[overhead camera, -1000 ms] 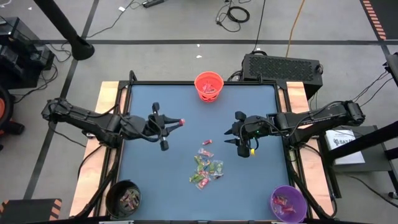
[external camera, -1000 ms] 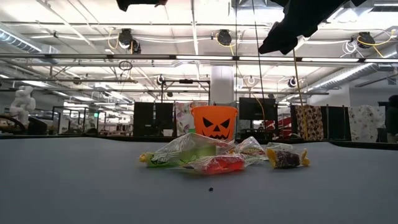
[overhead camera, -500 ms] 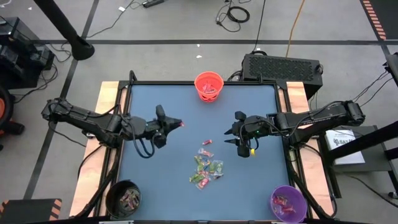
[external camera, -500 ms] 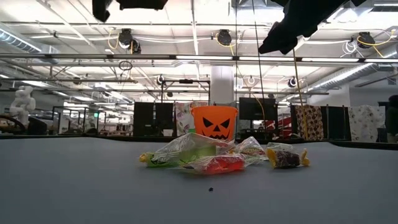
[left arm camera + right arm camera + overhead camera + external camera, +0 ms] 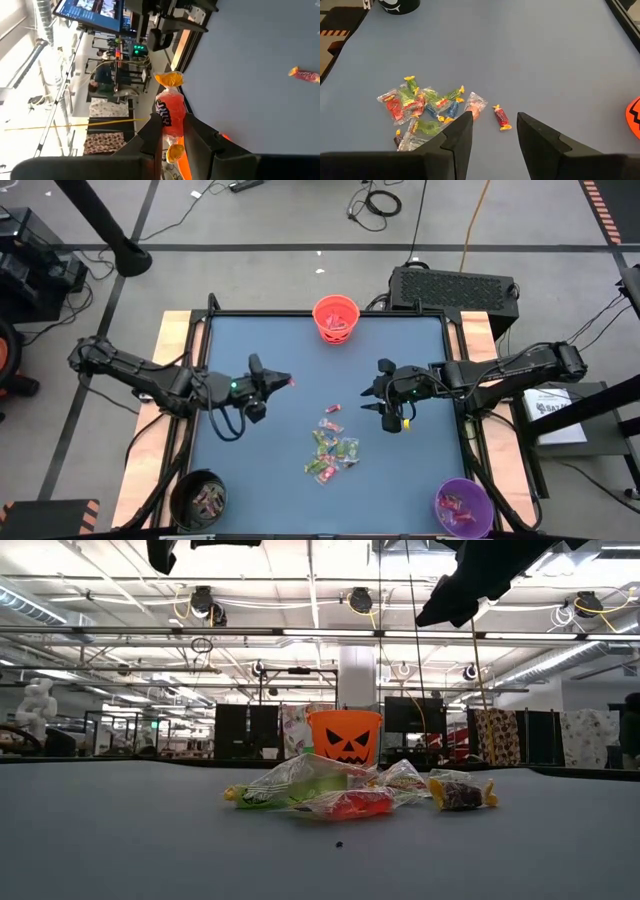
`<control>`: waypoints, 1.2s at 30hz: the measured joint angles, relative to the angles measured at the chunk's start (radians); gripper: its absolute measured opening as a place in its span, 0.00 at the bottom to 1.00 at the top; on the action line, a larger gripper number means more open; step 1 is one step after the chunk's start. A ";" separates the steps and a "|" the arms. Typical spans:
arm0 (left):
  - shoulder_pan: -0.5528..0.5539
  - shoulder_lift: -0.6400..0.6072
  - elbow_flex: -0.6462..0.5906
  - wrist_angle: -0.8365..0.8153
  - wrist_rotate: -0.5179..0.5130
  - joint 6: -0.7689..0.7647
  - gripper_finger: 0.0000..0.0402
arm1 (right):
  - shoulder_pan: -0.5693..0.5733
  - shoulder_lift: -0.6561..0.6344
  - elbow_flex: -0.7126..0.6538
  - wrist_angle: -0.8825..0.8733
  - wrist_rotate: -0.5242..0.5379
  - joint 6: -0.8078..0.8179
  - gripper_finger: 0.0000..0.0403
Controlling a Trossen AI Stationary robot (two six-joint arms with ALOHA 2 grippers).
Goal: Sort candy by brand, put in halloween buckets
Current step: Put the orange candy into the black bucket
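Note:
My left gripper (image 5: pixel 284 381) hangs over the table's left half, shut on one red candy (image 5: pixel 170 117) with yellow twisted ends. My right gripper (image 5: pixel 371 400) hovers open over the right half, high above the table, its fingers (image 5: pixel 463 134) empty. A pile of candy (image 5: pixel 333 448) in red, green and blue wrappers lies on the blue table between the arms, with one red piece (image 5: pixel 333 409) apart on its far side. The orange bucket (image 5: pixel 336 318) stands at the far edge, the black bucket (image 5: pixel 198 498) at the near left corner, the purple bucket (image 5: pixel 463 506) at the near right corner. My left gripper pinches the red candy's wrapped body (image 5: pixel 167 126) between its two fingers. One yellow twisted end (image 5: pixel 169 79) sticks out past the fingertips, the other (image 5: pixel 174 152) shows farther back between them. The fingers reach out about level, toward the table's right. The candy is lifted clear of the table.
All three buckets hold some candy. Bare blue table (image 5: pixel 420 470) lies around the pile. Wooden boards (image 5: pixel 170 330) and a black frame edge the table. In the low view the pile (image 5: pixel 330 790) lies in front of the orange bucket (image 5: pixel 345 736).
My left gripper has rolled about its own pointing line while staying in place, still shut on the red candy, which has turned with it.

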 joint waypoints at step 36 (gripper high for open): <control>-0.471 0.000 0.027 -0.564 0.189 -1.187 0.16 | 0.000 0.000 0.000 -0.001 0.000 0.008 0.36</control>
